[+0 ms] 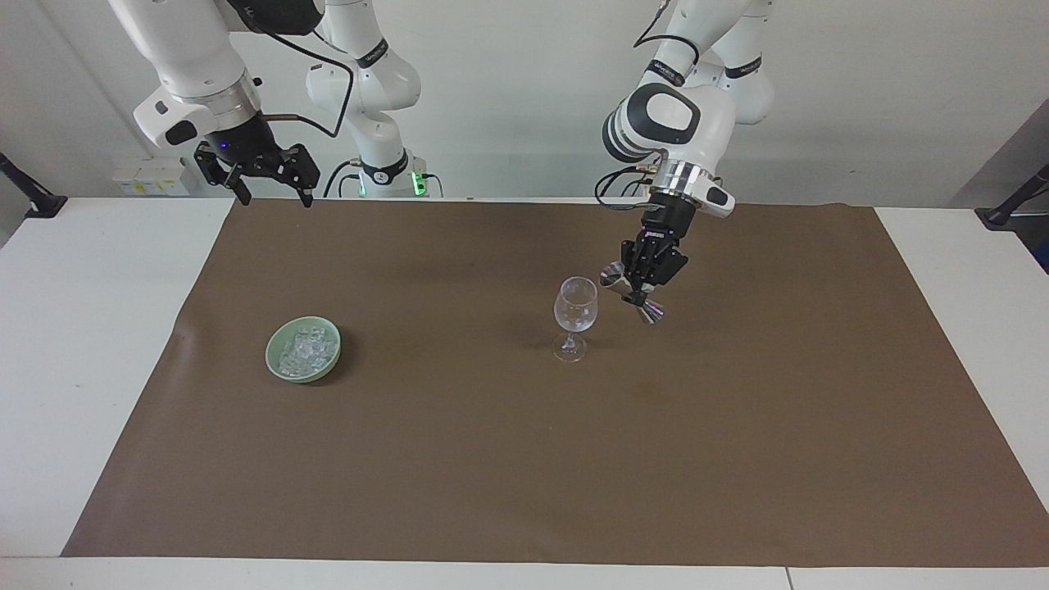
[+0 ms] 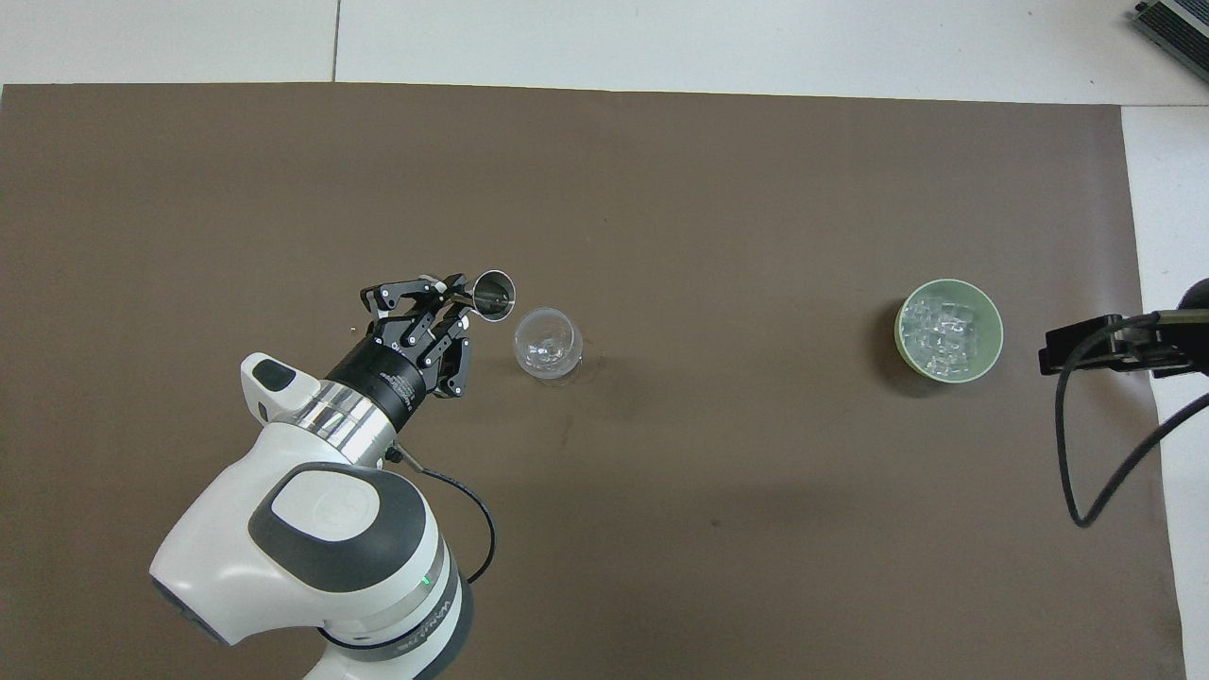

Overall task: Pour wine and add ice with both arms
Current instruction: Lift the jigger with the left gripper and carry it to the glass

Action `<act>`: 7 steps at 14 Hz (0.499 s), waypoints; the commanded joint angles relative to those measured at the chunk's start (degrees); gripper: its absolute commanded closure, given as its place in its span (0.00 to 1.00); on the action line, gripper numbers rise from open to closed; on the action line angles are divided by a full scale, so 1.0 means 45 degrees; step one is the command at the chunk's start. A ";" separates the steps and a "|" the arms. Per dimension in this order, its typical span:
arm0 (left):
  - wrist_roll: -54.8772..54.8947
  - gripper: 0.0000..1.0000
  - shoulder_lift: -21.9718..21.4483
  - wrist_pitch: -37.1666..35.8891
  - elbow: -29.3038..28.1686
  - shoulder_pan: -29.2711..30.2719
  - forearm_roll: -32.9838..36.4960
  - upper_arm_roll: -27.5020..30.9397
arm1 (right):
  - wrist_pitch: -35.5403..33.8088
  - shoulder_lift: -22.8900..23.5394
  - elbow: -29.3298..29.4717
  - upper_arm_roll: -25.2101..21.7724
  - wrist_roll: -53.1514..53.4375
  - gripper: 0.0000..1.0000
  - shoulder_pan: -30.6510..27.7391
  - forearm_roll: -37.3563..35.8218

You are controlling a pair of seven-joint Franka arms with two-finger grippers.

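A clear stemmed wine glass [image 1: 576,308] [image 2: 546,343] stands upright near the middle of the brown mat [image 1: 492,459]. My left gripper [image 1: 640,288] [image 2: 451,295] is shut on a metal double-ended jigger [image 1: 632,294] [image 2: 494,293]. It holds the jigger in the air beside the glass, tilted with its upper cup close to the glass rim. Ice cubes [image 1: 305,347] [image 2: 938,331] fill a pale green bowl [image 1: 271,357] [image 2: 995,338] toward the right arm's end. My right gripper [image 1: 276,195] is open and empty, raised over the mat's edge near the bowl, and waits.
The brown mat covers most of the white table [image 1: 90,328]. A black cable [image 2: 1086,472] hangs from the right arm beside the bowl. Black clamps [image 1: 24,192] sit at the table's corners nearest the robots.
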 commanded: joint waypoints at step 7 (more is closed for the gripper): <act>0.0726 1.00 0.0752 0.2019 0.0874 -0.0914 0.1675 0.0081 | -0.0155 -0.0121 -0.0014 0.0070 -0.0354 0.00 -0.0183 0.0087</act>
